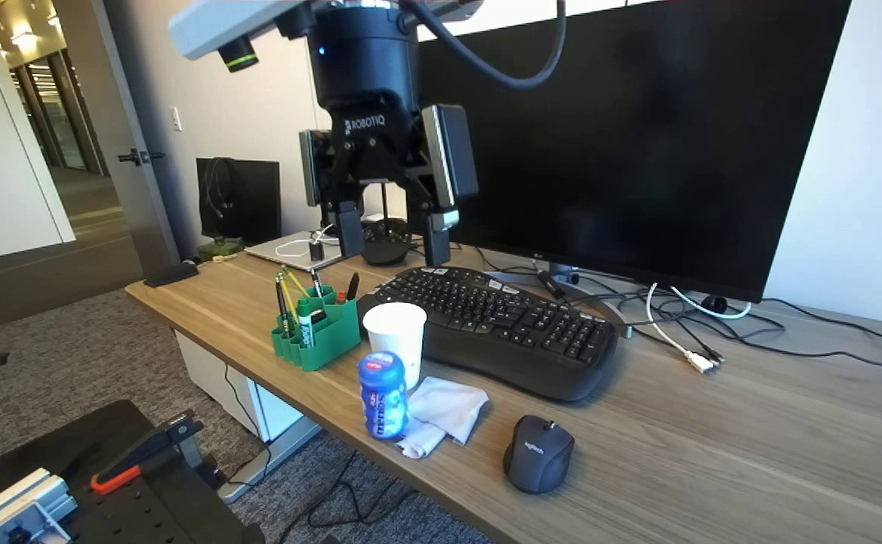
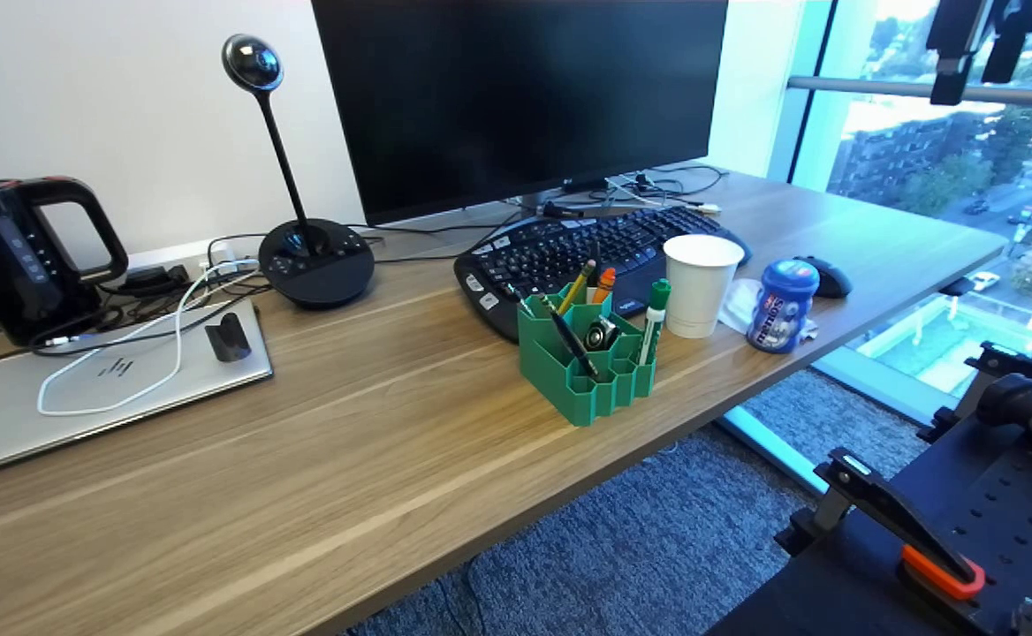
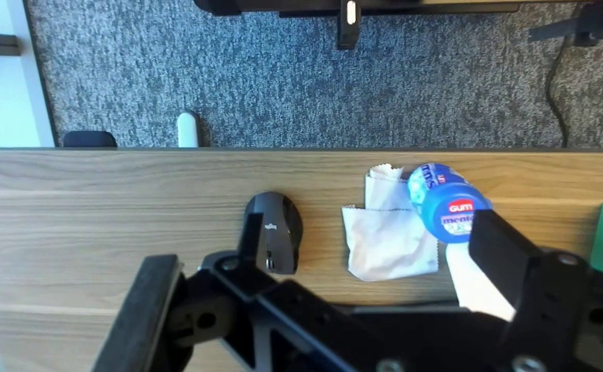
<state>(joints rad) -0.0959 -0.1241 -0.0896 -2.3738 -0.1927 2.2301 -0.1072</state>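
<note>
Pen organizer, paper cup, Mentos bottle line front edge of desk, mouse nearest front-right corner, gripper above, jaws apart.

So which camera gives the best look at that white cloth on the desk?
The wrist view. Looking down, it shows the white cloth almost whole. Both exterior views catch it at a slant, partly behind the blue bottle; at worst, only scraps of the white cloth peek out beside it.
</note>
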